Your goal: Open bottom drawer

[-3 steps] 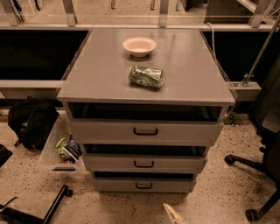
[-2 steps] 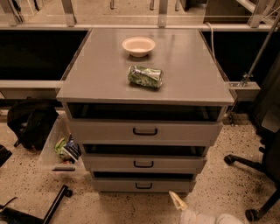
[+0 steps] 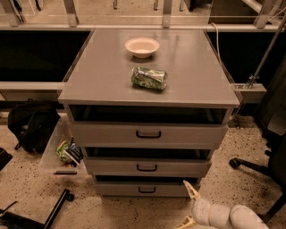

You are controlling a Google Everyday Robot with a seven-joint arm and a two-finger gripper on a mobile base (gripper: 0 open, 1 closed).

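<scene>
**Gripper low beside the cabinet's lowest front**

The bottom drawer (image 3: 120, 189) sits just above the speckled floor (image 3: 27, 188). The gripper (image 3: 189, 206) hangs at its right end, jaws spread. The grey cabinet top (image 3: 192, 76) holds a bowl (image 3: 142, 47) and a crumpled green packet (image 3: 149, 78). A black backpack (image 3: 30, 127) lies to the left.

Premises: an office or lab workspace. Evidence noted:
- Speckled hard floor (image 3: 27, 188).
- A grey three-drawer cabinet (image 3: 107, 134), its flat top (image 3: 103, 71) serving as a counter.
- The castor base of an office chair (image 3: 250, 165) at the right.
- A black backpack (image 3: 31, 127) and a clear bin (image 3: 50, 154) of packets on the floor at the left.
- Metal framing (image 3: 71, 9) behind.
- A robot gripper (image 3: 183, 205) low at the cabinet's right front, jaws apart.
</scene>
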